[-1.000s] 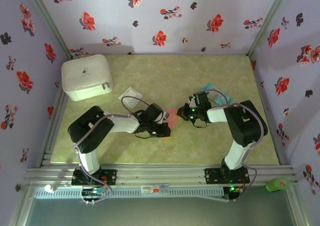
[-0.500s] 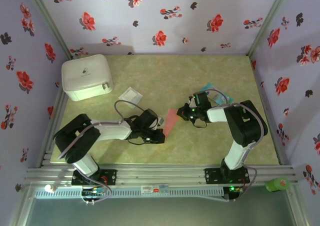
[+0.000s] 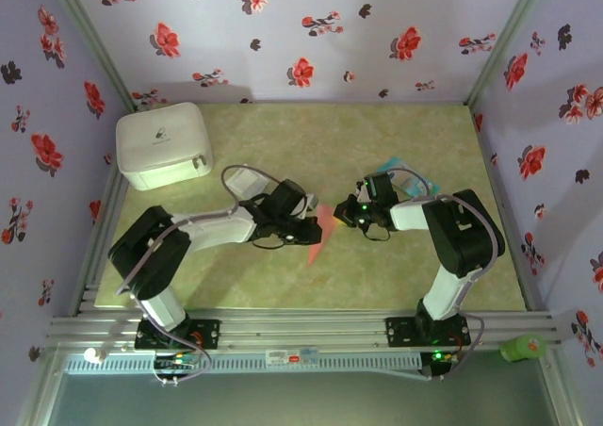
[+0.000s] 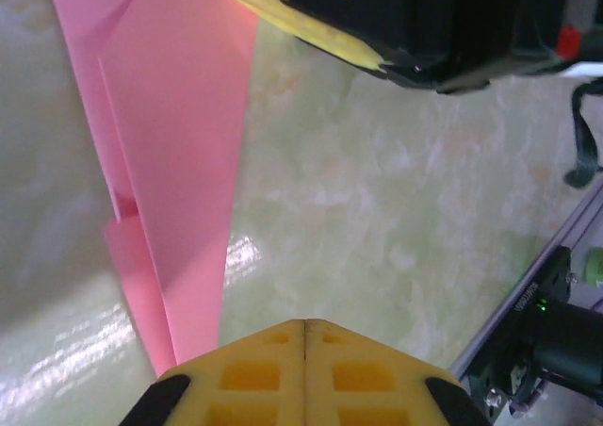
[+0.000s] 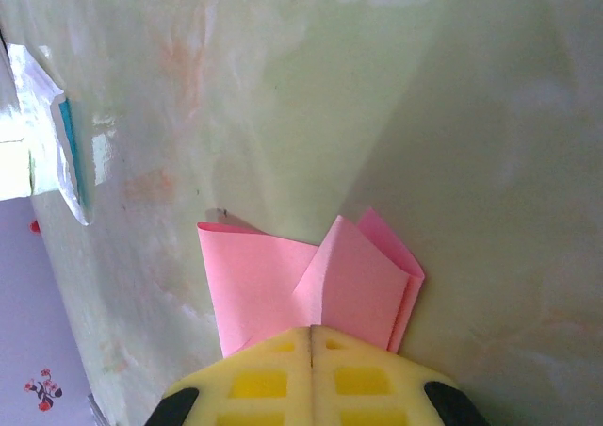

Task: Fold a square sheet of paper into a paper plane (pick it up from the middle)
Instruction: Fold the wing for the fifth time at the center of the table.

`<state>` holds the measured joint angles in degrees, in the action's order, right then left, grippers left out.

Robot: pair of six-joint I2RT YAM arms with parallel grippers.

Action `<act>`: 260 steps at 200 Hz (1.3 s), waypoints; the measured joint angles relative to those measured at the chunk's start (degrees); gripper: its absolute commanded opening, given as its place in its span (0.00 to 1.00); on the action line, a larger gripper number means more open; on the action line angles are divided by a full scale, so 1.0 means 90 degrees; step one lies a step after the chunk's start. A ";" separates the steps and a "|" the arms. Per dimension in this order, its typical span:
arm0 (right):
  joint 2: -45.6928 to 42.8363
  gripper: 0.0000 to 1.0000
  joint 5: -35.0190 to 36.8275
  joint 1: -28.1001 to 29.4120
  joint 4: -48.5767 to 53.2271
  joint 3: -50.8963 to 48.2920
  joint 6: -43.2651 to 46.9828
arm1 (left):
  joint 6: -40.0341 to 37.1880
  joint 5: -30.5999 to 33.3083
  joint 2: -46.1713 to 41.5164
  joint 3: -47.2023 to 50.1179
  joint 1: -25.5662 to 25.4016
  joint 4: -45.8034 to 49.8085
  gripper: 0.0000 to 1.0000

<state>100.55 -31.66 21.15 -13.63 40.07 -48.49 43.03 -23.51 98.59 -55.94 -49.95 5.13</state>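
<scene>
The salmon-pink paper plane (image 3: 322, 226) lies flat on the surface (image 3: 377, 266), well to the right of the white box (image 3: 162, 145) and nearer the arm bases than the box is. It is a narrow tapered dart with a long crease (one small flap sticks out along its edge in the left wrist view (image 4: 179, 162)).

The left end effector (image 3: 307, 228) is closed, fingers together, raised above the plane's middle. Its wrist view shows the paper running past beside the closed tips (image 4: 305, 327); whether it is pinched I cannot tell.

The right end effector (image 3: 345, 215) is also closed, at the plane's wide end. There its joined tips (image 5: 312, 332) sit over the folded pink layers (image 5: 283, 285).
</scene>
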 measured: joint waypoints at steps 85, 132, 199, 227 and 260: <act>-0.0080 0.07 -0.0007 -0.0019 0.0223 0.0058 0.0078 | -0.0284 0.0287 0.0780 -0.0107 -0.0010 0.0311 0.03; -0.0532 0.10 -0.0231 0.0058 0.0500 0.0172 0.0250 | -0.0160 0.0277 0.0736 0.0177 -0.0041 -0.0277 0.03; -0.0469 0.10 -0.0187 0.0435 0.0527 0.0138 0.0304 | 0.0061 0.0294 0.0729 0.0296 -0.0073 -0.0614 0.02; -0.0112 0.10 -0.0053 0.0223 0.0573 0.0138 0.0342 | 0.0090 0.0304 0.0729 0.0321 -0.0075 -0.0670 0.02; -0.0002 0.10 -0.0168 -0.0090 0.0568 0.0236 0.0347 | 0.0114 0.0338 0.0729 0.0333 -0.0085 -0.0741 0.01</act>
<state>100.53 -33.17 20.34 -8.51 42.19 -45.36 44.05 -20.47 105.14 -52.95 -50.72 -1.54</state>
